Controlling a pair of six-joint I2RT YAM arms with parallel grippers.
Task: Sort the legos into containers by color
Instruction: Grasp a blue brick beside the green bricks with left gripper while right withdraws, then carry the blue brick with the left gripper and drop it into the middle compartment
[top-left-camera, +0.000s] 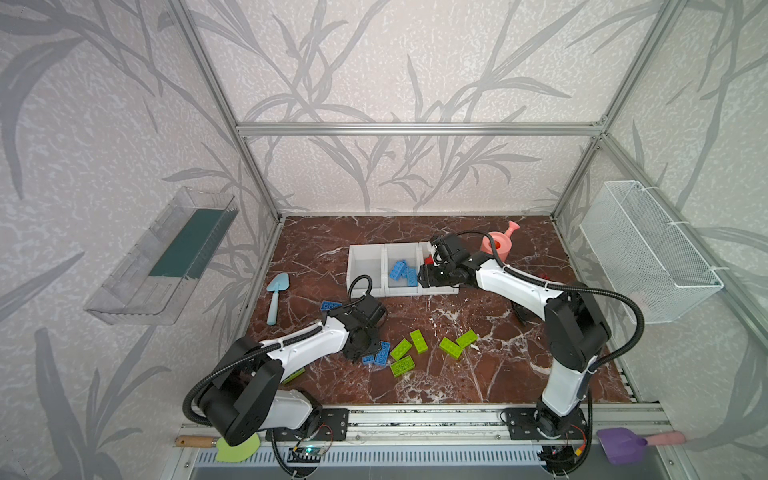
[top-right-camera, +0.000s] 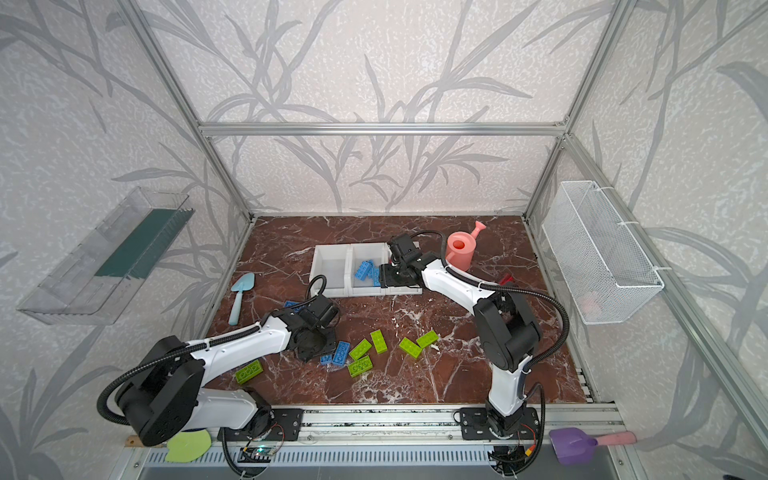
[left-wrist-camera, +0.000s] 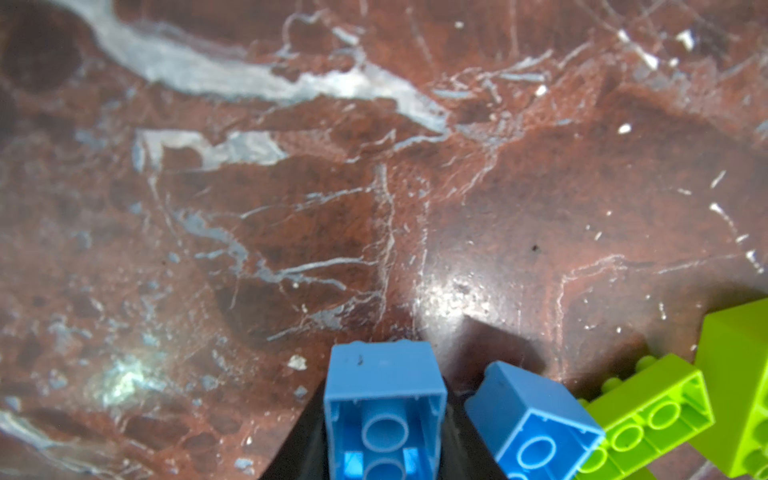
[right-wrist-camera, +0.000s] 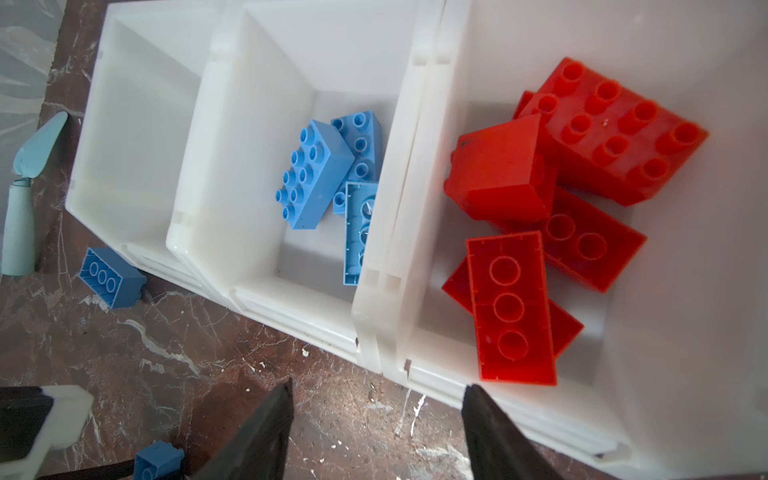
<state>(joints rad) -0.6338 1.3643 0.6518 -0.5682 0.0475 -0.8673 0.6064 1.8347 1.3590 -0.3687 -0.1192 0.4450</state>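
Across the marbled surface, the three white containers sit in a row at the far centre, seemingly one per colour: the left one is empty, blue legos lie in the middle one, red legos in the right. Over the right container's near lip the right end effector hangs half open and empty, so I judge it has nothing to deliver. Near left, the left end effector is clamped on one blue lego, probably bound for the middle container; green legos lie loose just right, unsorted.
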